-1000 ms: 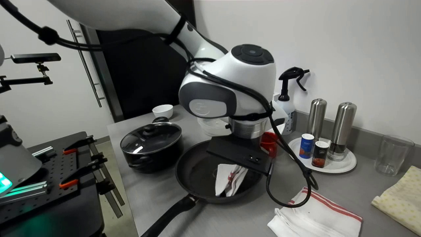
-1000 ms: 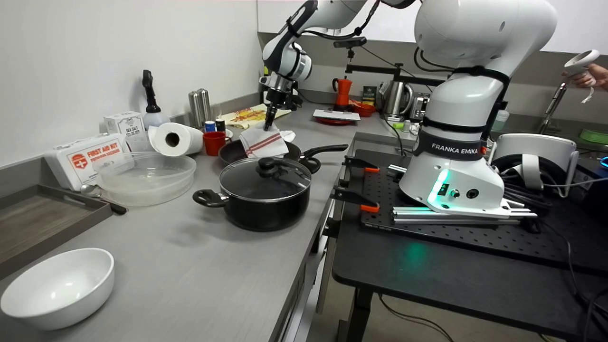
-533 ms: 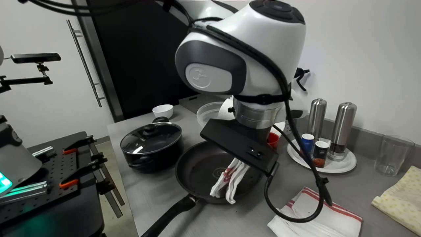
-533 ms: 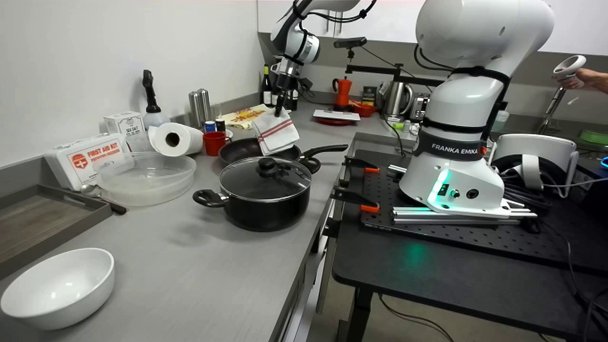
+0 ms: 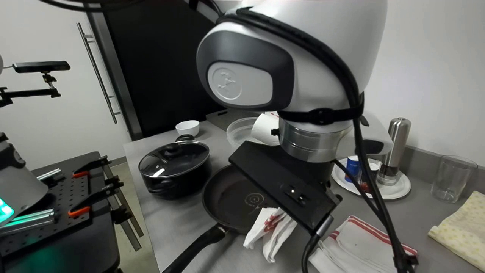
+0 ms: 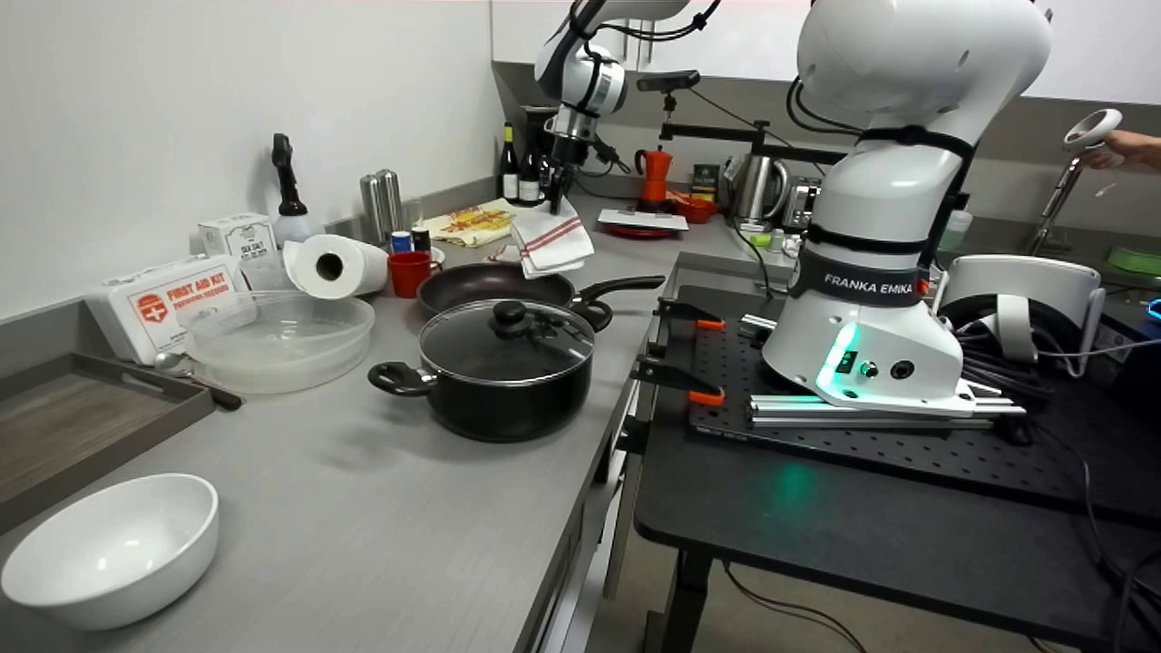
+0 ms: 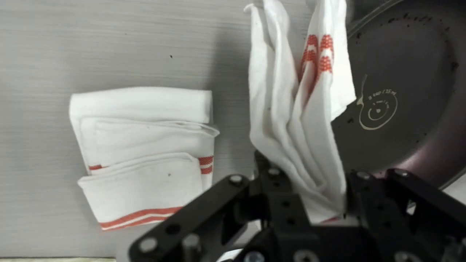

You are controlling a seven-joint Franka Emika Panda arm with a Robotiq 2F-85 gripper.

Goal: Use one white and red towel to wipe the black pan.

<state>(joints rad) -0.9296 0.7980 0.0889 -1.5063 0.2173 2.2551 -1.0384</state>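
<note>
My gripper [image 7: 309, 174] is shut on a bunched white and red towel [image 7: 302, 109], which hangs down in folds and covers the fingertips in the wrist view. Inside the black pan [image 7: 400, 142] dark specks show on the bottom and along the side. In an exterior view the held towel [image 6: 551, 243] dangles above the counter just past the far rim of the black pan [image 6: 485, 286]. From the opposite side, the hanging towel [image 5: 271, 229] overlaps the rim of the black pan [image 5: 235, 195] near its handle. Arm and wrist camera block part of the pan there.
A second folded white and red towel [image 7: 142, 138] lies on the counter beside the pan. A lidded black pot [image 6: 508, 385] stands close to the pan. Around them are a red mug [image 6: 410, 274], a clear glass [image 5: 452, 180] and a patterned beige cloth [image 5: 462, 231].
The gripper has risen and carried the towel out of the pan, past the rim toward the second towel. More of the pan's bottom shows. The grip has stayed shut on the towel.
</note>
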